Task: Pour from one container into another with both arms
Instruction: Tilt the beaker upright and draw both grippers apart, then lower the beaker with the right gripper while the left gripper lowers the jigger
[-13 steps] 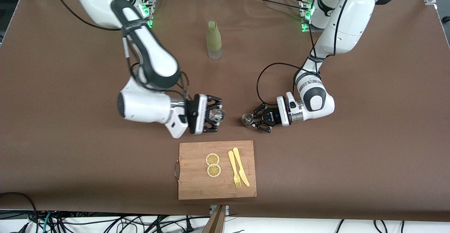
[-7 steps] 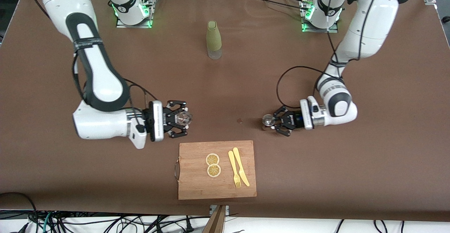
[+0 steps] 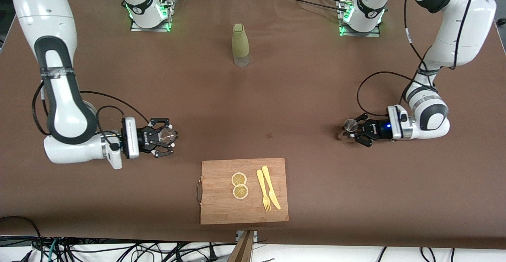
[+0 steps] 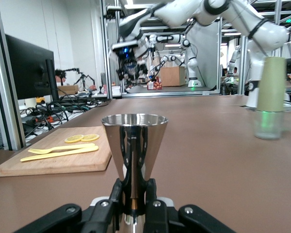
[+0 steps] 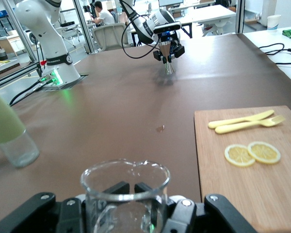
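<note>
Front view: metal jigger (image 3: 349,125) is clamped between left gripper (image 3: 357,132) fingers, glass beaker (image 3: 166,135) between right gripper (image 3: 164,138) fingers, both upright and well apart; the vessels are still held in the air post-pour, with release judged next.

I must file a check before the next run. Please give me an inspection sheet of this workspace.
Surface: brown table cover, one small spot.
Job's things: steel cone-shaped jigger; clear glass beaker.
Clutter: wooden cutting board with two lemon slices, yellow fork and knife; green-sleeved bottle.
Grippers: left gripper holds the jigger; right gripper holds the beaker.
Cables: black loops on both arms.
Surroundings: monitor, other robots.
</note>
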You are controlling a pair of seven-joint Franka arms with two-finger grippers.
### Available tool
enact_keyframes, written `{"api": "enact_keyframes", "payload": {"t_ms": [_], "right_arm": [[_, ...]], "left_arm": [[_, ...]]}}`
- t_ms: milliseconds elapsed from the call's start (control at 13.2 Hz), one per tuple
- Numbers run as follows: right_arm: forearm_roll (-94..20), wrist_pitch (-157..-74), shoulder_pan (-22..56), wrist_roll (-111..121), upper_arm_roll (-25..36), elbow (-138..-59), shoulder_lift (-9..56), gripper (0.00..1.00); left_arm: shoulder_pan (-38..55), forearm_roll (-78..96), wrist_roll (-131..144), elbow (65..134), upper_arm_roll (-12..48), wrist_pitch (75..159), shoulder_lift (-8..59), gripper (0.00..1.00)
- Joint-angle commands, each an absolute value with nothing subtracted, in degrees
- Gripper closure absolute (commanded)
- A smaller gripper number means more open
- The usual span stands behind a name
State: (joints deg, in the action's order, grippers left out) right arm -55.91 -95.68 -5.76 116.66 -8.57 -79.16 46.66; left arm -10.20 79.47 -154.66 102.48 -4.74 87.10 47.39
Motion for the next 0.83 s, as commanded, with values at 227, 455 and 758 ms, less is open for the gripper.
{"api": "enact_keyframes", "payload": {"t_ms": [227,455,758], "right_arm": [[-56.6,-89.2,-17.6,130.3,-9.5,-79.5,55.4,1.0],[-56.1,-89.0,-20.0,135.6,-8.5,-79.8,57.9,1.0],[-55.2,-89.1,-20.8,141.1,-7.2,-80.1,61.6,1.0]], "left_arm": [[-12.6,76.9,-166.2,102.0,-14.7,74.7,52.3,1.0],[-14.3,72.7,-167.7,100.8,-17.6,71.4,52.5,1.0],[-14.9,71.8,-170.8,100.5,-19.1,70.9,54.0,1.0]]}}
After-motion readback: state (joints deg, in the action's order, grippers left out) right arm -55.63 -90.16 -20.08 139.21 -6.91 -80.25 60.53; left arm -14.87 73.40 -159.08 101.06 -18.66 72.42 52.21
